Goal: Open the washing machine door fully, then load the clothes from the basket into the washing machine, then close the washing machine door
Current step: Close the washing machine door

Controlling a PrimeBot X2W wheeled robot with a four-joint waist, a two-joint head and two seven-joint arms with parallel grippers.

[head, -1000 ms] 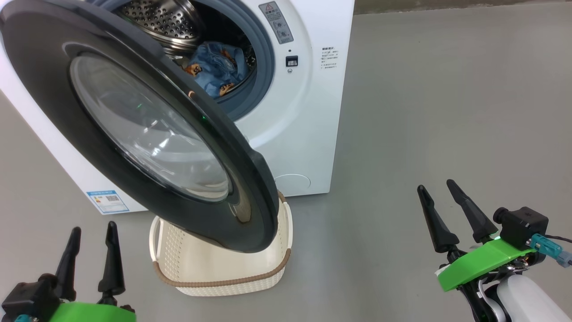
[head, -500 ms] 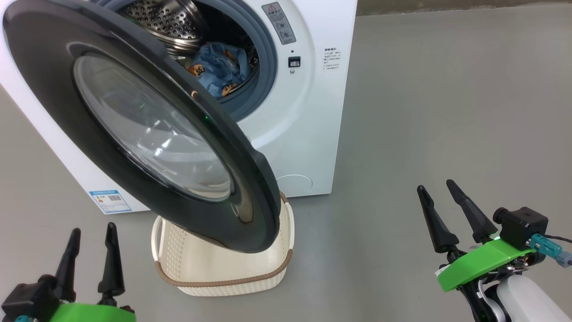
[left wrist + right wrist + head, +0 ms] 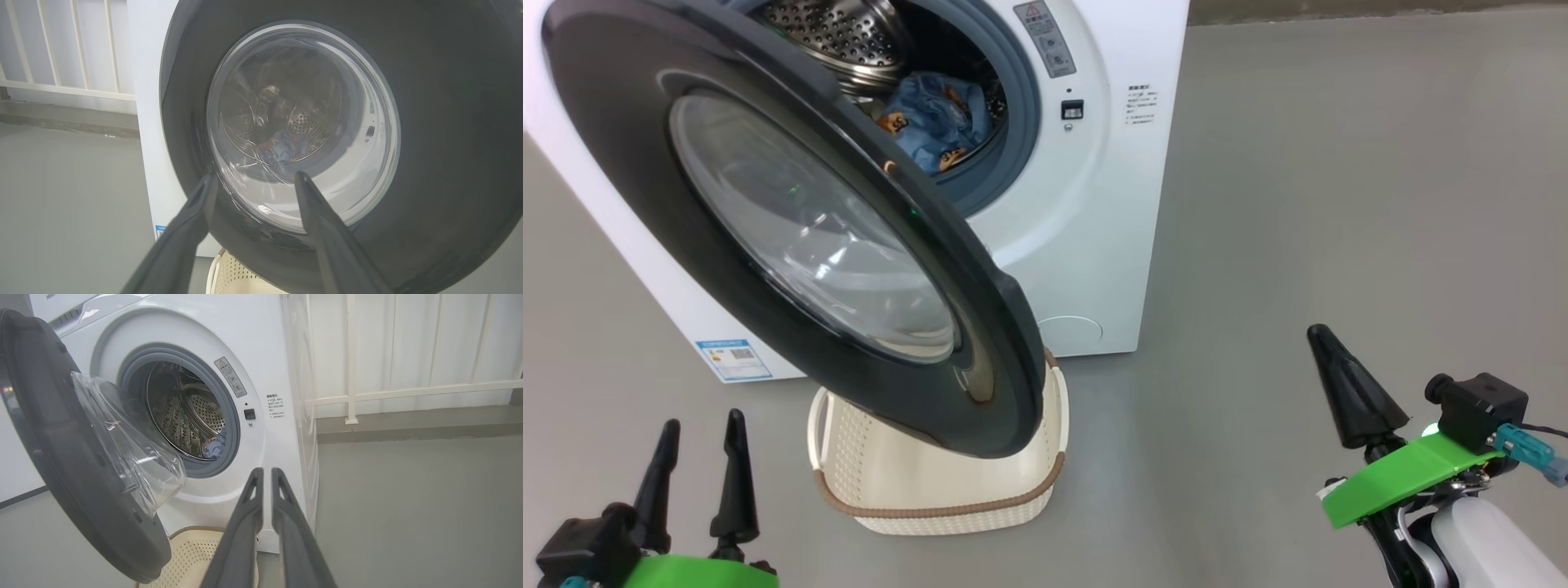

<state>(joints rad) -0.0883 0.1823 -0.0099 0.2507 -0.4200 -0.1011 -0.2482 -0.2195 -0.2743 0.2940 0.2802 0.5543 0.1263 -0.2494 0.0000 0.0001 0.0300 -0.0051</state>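
The white washing machine [image 3: 1094, 229] stands with its round black door [image 3: 629, 163] swung open toward me. Light blue clothes [image 3: 935, 122] with bear prints lie inside the steel drum. The cream basket [image 3: 947, 510] sits on the floor under the door's lower edge, and the part of its inside that shows holds nothing. My left gripper [image 3: 703, 420] is open at the lower left, apart from the door [image 3: 449, 122], with nothing between its fingers. My right gripper [image 3: 1319, 331] is shut on nothing at the lower right, well right of the machine [image 3: 261, 347].
Bare grey floor [image 3: 1339, 204] spreads to the right of the machine. A white railing [image 3: 408, 392] on a low ledge runs behind it. The open door [image 3: 61, 457] overhangs the basket [image 3: 192, 555].
My right gripper's fingers have come together from open to shut. The head camera has shifted slightly, so the whole scene sits a little further right. The left gripper is unchanged.
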